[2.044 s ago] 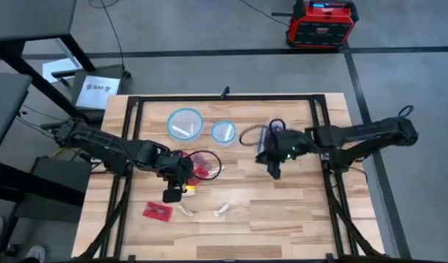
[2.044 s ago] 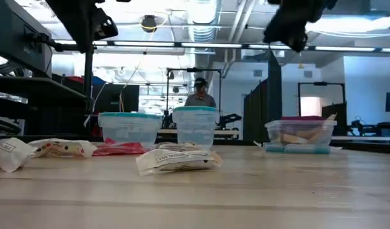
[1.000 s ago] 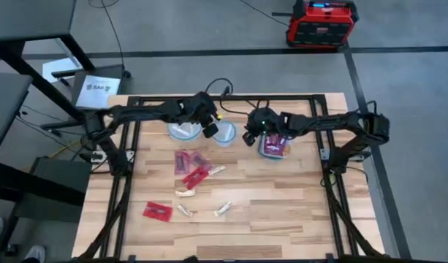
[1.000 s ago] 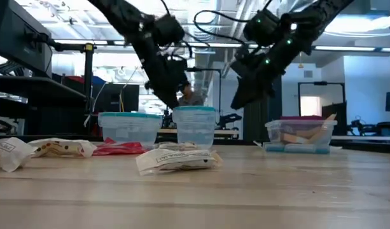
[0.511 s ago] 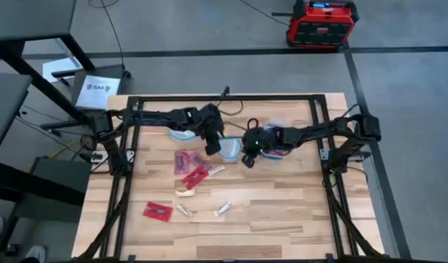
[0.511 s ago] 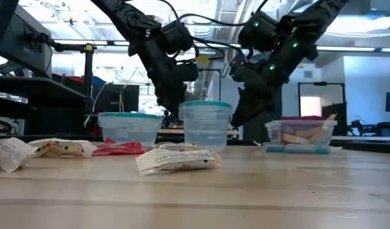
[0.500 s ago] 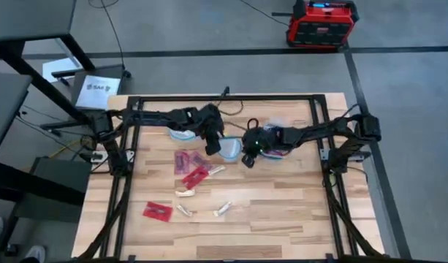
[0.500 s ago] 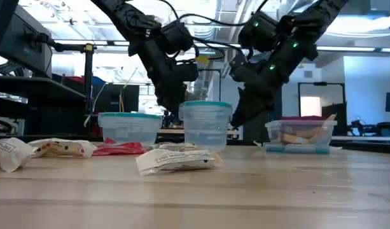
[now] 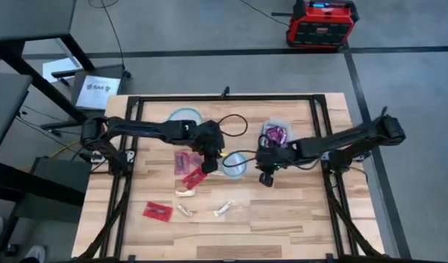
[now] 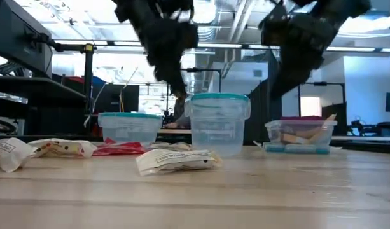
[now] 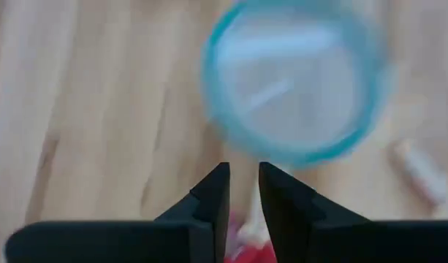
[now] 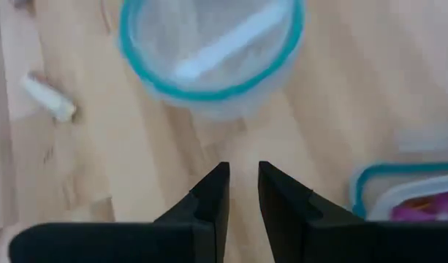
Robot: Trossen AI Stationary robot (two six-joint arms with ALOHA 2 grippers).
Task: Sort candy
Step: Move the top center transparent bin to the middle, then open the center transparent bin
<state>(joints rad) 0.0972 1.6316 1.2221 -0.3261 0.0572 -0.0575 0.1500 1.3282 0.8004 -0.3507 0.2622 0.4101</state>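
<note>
Hovering over the middle of the tabletop (image 9: pixel 297 212), the left hand (image 9: pixel 211 162) and the right hand (image 9: pixel 265 177) flank a small round container (image 9: pixel 235 164) — left hand just to its left, right hand just to its right. Both hands' fingers are drawn narrow, a slim gap between them, holding nothing. The candy (image 9: pixel 192 177) lies loose left of the container: red packets under the left hand, another red packet (image 9: pixel 157 211) nearer, two pale sticks (image 9: pixel 222 209) near the front. A larger round container (image 9: pixel 181 115) sits far left — a rectangular container (image 9: pixel 274 134) with purple sweets far right
</note>
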